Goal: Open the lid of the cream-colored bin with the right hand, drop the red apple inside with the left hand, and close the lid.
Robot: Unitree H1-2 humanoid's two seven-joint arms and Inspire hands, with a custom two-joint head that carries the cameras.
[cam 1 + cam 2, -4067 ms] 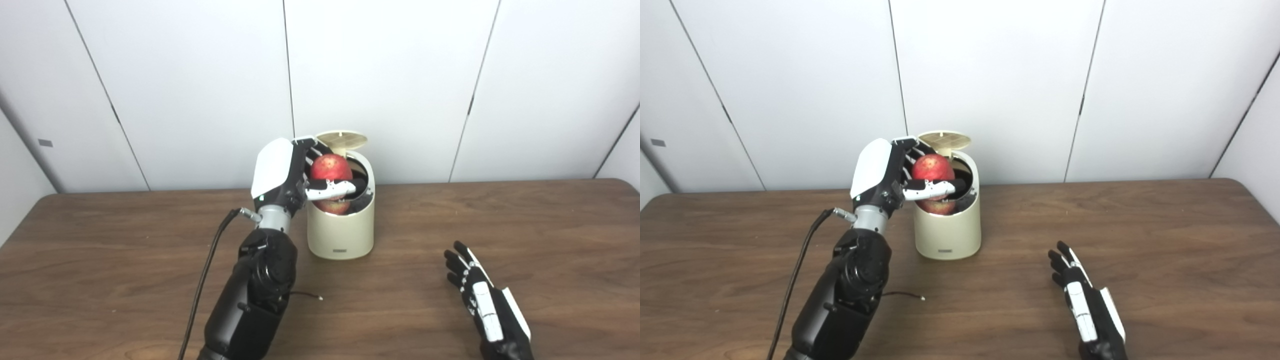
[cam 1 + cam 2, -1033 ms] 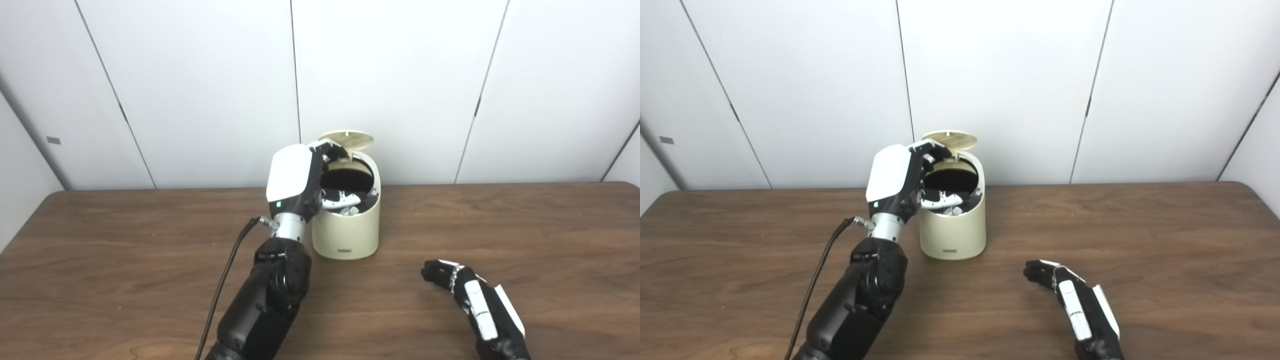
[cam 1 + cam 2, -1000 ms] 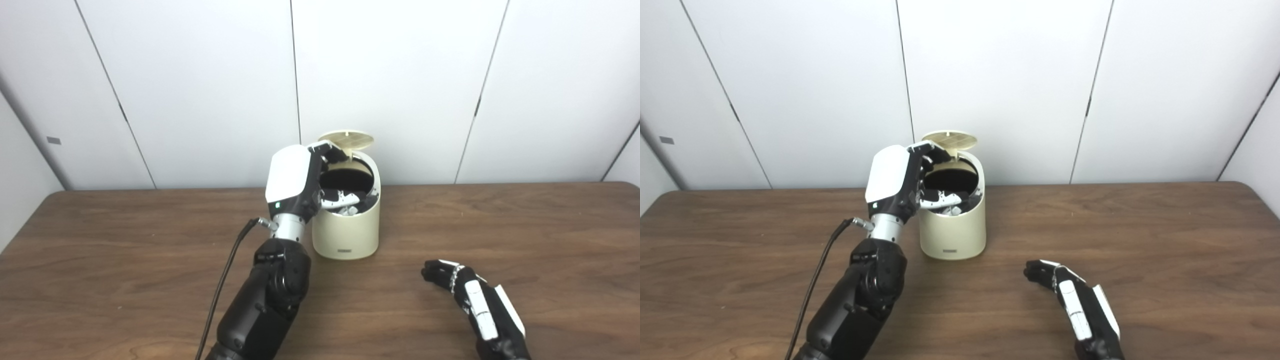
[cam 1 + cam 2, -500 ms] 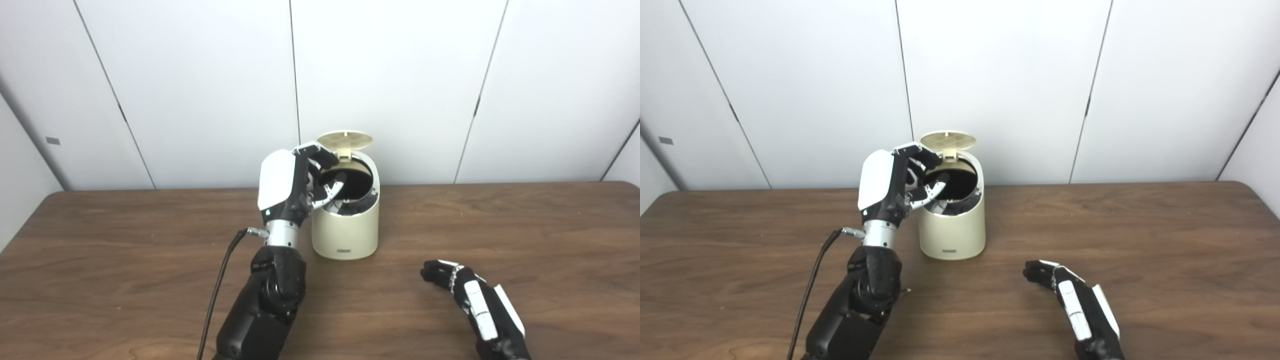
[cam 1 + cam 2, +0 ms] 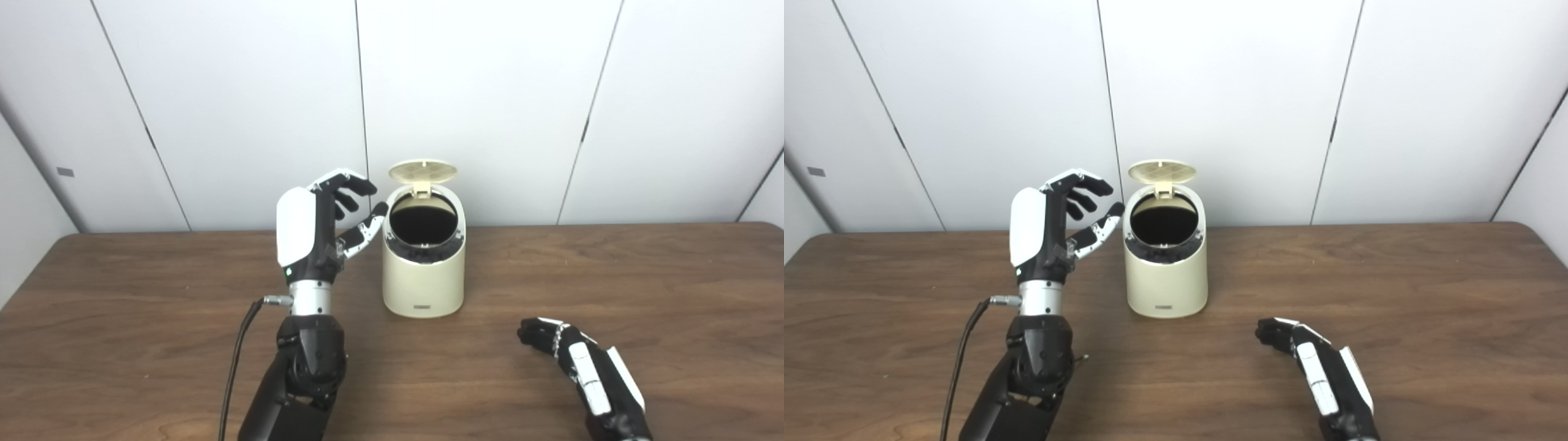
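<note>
Left eye view:
- I see my left hand raised upright just left of the cream-colored bin, not touching it, fingers spread, holding nothing.
- Bin stands on the wooden tabletop near the back wall; lid is flipped up at the back, still open.
- Bin opening is dark; I can't see the red apple from here, so I can't tell where it is.
- My right hand hovers low over the tabletop, well apart from the bin on its right and nearer me; fingers curl down at the tips, nothing in them. I can't tell if they're fully closed.
- Black cable runs down from the left wrist toward the picture's bottom edge.

Right eye view:
- Same scene, shifted a bit. Left hand upright, fingers apart, empty, clear gap to the bin.
- Lid stands raised over the back rim; inside is black, no apple showing.
- Right hand hovers over the tabletop, fingertips curled under, empty, well away from the bin.
</note>
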